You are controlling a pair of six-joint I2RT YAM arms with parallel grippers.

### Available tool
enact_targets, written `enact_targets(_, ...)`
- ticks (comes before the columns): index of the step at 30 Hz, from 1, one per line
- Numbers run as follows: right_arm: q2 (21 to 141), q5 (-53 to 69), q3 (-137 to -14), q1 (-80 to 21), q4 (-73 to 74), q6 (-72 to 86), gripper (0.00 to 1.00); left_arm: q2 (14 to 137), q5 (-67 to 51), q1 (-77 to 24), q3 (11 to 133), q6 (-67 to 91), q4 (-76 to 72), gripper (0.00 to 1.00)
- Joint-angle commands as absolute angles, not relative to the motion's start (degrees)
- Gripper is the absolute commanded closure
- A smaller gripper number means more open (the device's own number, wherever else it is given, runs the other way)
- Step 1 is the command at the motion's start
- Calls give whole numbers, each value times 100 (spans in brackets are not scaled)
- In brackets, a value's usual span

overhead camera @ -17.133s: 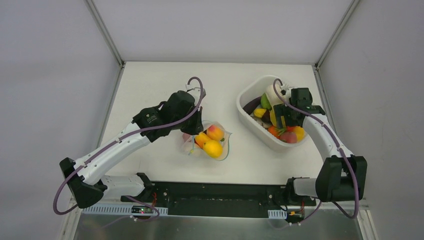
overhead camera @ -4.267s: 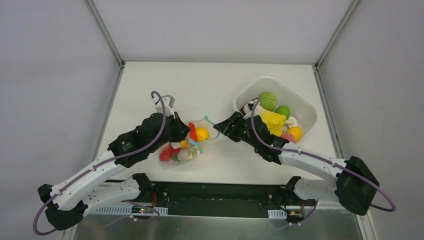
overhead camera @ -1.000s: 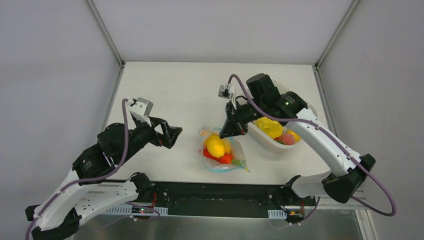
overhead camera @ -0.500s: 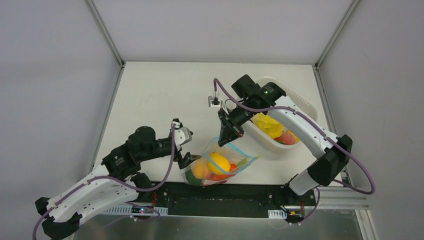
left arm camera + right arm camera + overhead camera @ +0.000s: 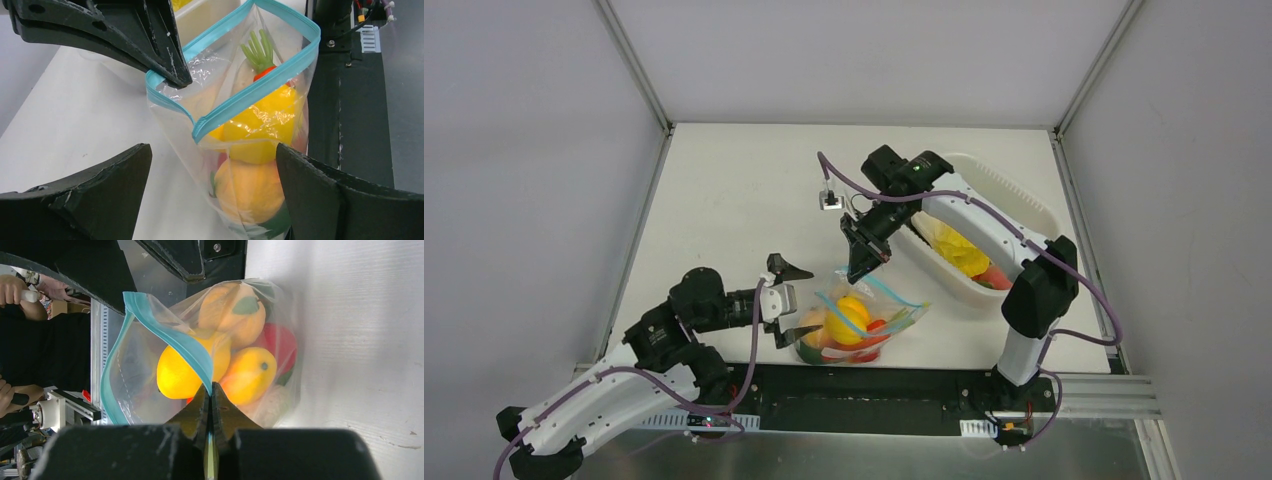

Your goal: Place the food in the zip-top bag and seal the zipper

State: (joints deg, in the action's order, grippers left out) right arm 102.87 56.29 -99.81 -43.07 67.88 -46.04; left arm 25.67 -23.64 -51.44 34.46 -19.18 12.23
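The zip-top bag (image 5: 894,318) sits near the table's front edge. Its mouth gapes, and the two sides of the teal zipper (image 5: 250,97) stand apart. The food inside is a yellow fruit (image 5: 849,315), an orange one with a green leaf (image 5: 235,310), a mango-like piece (image 5: 247,375) and a red piece (image 5: 280,342). My right gripper (image 5: 861,268) is shut on one side of the zipper (image 5: 175,340), reaching down from above. My left gripper (image 5: 786,302) is wide open, with the bag's lower end and an orange fruit (image 5: 250,192) between its fingers (image 5: 100,195).
A white tub (image 5: 1024,195) stands at the back right, behind the right arm, with yellow and red pieces (image 5: 959,255) in it. The black mounting rail (image 5: 874,385) runs just in front of the bag. A person's hands (image 5: 15,290) show beyond the table.
My right gripper has carried the bag toward the front left, keeping its pinch on the zipper edge. My left arm has swung in from the left until its open jaws straddle the bag.
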Motion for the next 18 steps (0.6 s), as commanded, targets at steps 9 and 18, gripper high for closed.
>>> enact_targets(9,10296,5440,-10231,-4491,6637,-4426,100,2339,-2514,-5177,3885,-1628,1688,12)
enact_targets(18,10310,5109,-10211,-4663,6469,-4192,100,2866,-2620,-5163,3808,-1200,1486,15)
